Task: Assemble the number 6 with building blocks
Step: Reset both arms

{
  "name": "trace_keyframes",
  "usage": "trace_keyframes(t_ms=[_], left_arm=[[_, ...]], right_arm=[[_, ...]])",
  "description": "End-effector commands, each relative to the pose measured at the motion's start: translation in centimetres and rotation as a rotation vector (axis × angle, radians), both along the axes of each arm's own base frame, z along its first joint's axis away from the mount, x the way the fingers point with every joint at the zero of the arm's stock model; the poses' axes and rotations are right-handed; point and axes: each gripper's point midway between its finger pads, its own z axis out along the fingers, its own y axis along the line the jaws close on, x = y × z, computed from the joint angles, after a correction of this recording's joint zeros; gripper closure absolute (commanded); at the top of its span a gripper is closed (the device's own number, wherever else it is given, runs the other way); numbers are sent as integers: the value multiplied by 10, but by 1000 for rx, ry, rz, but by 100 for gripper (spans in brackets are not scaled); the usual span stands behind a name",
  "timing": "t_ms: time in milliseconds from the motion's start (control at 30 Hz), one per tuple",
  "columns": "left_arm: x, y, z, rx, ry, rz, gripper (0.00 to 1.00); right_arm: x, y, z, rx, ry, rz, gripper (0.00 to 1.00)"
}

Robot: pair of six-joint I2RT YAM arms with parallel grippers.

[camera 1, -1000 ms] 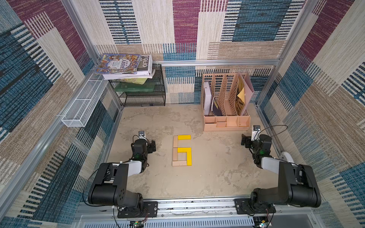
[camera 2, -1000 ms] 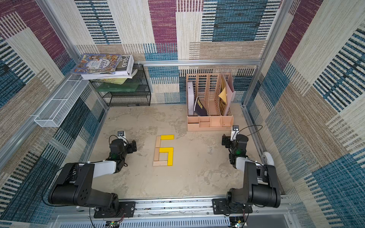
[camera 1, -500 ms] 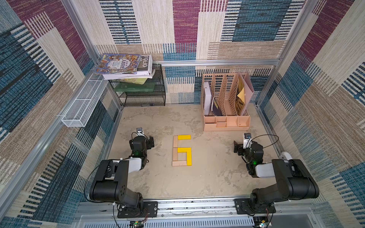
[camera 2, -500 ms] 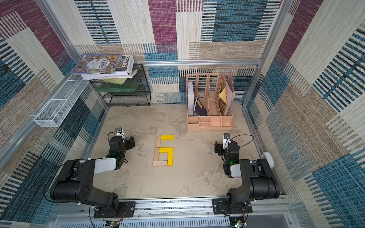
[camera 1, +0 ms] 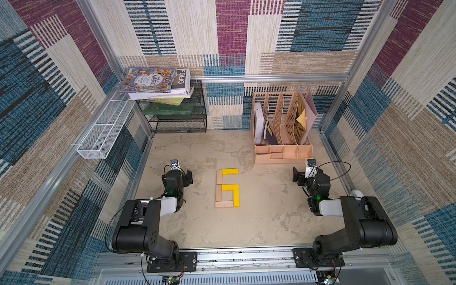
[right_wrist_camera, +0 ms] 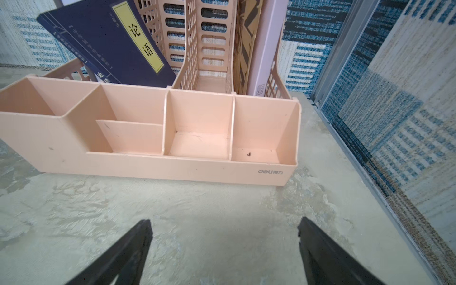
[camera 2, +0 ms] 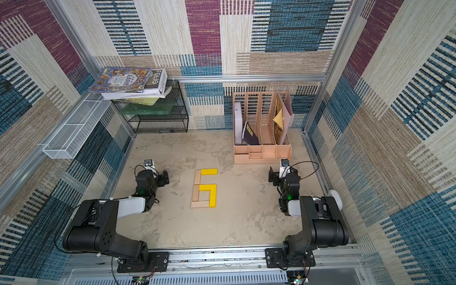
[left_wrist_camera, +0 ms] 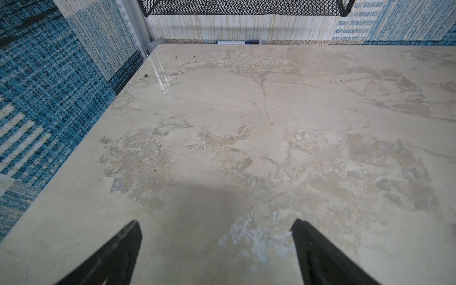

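Since my left end effector (left_wrist_camera: 217, 222) stood spread wide with only bare table (left_wrist_camera: 222, 111) between its fingers, and my right end effector (right_wrist_camera: 225, 219) was just as wide and just as empty, I judged the placing done and the step in hand a clean retreat. To do it well, I meant to draw each arm back toward its own base and never sweep inward, since 1 nudge could open a joint.

The number 6 (camera 1: 227, 188) lay mid-table between my arms, well apart from both. All 6 building blocks were in it: 3 pale wooden bars made the left stroke and the foot, and 3 yellow ones made the top arm, the middle bar and the right side of the loop. In both top views the joints looked closed, though fine gaps were too small to tell.

Room was uneven. Ahead of my right end effector the peach organiser (right_wrist_camera: 148, 170) stood near, and the metal frame rail (right_wrist_camera: 345, 49) ran close along my right side, so I had little room there. On my left, open table ran ahead to the back wall, where a marker (left_wrist_camera: 238, 42) lay at its foot under the black mesh shelf (left_wrist_camera: 246, 7); the side wall was near. The widest free ground lay between the digit and my bases.
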Motion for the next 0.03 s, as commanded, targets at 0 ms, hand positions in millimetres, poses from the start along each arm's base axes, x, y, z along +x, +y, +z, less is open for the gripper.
trace_keyframes(t_ms=[0], left_arm=[[3,0,4,-5,-16,0,1]], right_arm=[[-3,2,5,4,-24,11,4]])
